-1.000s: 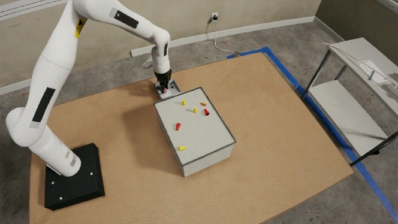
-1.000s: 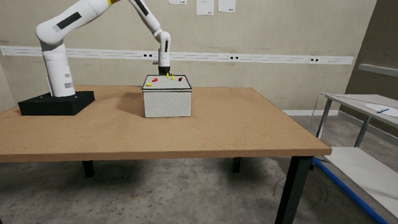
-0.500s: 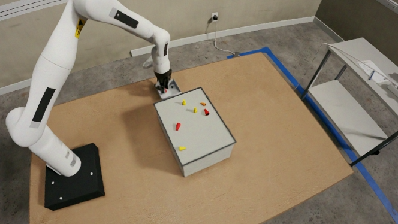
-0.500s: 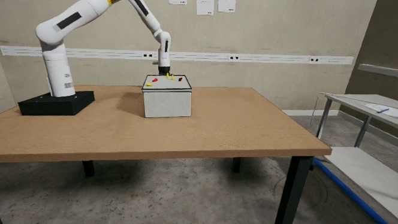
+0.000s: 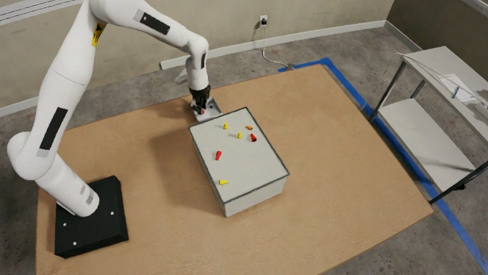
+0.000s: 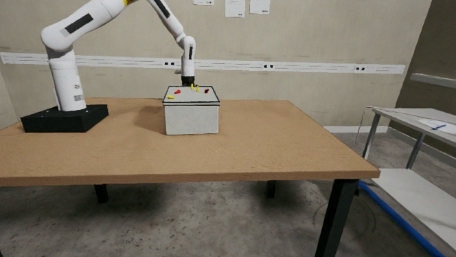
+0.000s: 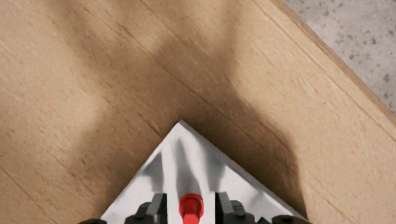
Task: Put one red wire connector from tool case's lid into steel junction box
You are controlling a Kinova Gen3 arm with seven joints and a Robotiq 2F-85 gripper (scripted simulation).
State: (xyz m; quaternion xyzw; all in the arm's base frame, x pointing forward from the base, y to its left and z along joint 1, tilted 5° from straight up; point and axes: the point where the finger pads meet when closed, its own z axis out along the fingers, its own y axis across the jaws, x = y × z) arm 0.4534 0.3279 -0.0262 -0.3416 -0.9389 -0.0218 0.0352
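The steel junction box (image 5: 206, 109) sits on the table just behind the grey tool case (image 5: 239, 158). My gripper (image 5: 200, 107) points straight down into the box. In the wrist view the gripper (image 7: 190, 210) is open. A red wire connector (image 7: 191, 206) stands between the fingers with a gap on each side, over the box's pale floor (image 7: 192, 170). Two more red connectors (image 5: 253, 137) (image 5: 218, 155) lie on the case's lid. They also show in the exterior view (image 6: 177, 91) (image 6: 206, 91), where the box is hidden behind the case.
Three yellow connectors (image 5: 225, 126) (image 5: 239, 135) (image 5: 223, 181) and an orange one (image 5: 249, 127) also lie on the lid. My arm's black base (image 5: 90, 217) is at the table's front left. A metal shelf (image 5: 433, 121) stands off the table to the right.
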